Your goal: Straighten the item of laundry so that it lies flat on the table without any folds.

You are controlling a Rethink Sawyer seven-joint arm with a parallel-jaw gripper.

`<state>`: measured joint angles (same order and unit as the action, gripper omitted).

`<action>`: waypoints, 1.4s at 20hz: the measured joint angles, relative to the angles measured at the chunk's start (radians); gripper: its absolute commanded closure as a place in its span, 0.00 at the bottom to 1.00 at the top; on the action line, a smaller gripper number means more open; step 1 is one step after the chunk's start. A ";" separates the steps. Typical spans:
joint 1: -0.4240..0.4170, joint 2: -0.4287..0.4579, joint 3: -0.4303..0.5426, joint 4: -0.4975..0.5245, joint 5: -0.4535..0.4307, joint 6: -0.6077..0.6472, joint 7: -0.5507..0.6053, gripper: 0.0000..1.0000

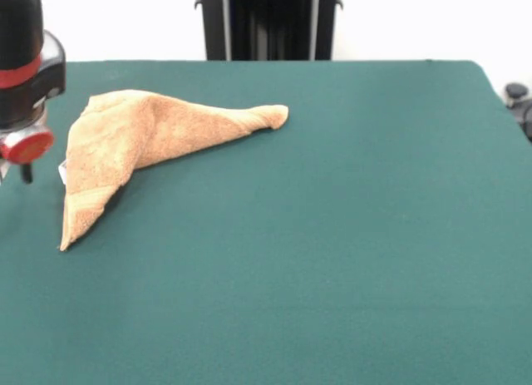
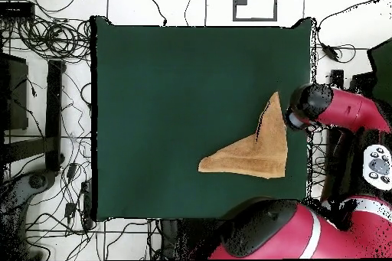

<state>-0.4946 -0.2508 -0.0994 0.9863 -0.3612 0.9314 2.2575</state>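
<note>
The item of laundry [image 1: 141, 140] is an orange-tan towel folded over itself into a rough triangle on the green table [image 1: 332, 235]. One tip points right and a narrower banded tip reaches toward the front left. A bit of white label shows at its left edge. From overhead the towel [image 2: 260, 147] lies near the right edge of the table [image 2: 176, 97]. My gripper [image 1: 18, 165] hangs at the picture's left edge, just beside the towel's left side and apart from it. In the overhead view the gripper [image 2: 300, 112] sits at the towel's upper right corner.
Tangled cables [image 2: 46, 36] and black equipment [image 2: 15, 97] lie on the floor left of the table. My red arm [image 2: 344, 109] reaches in past the table's right edge. A dark knob-like object [image 1: 519, 102] sits off the table's right side.
</note>
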 measured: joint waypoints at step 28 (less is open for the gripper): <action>-0.059 0.069 0.040 -0.041 0.110 0.329 0.000 0.00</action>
<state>-0.5538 -0.1820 -0.0596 0.9452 -0.2517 1.2608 2.2575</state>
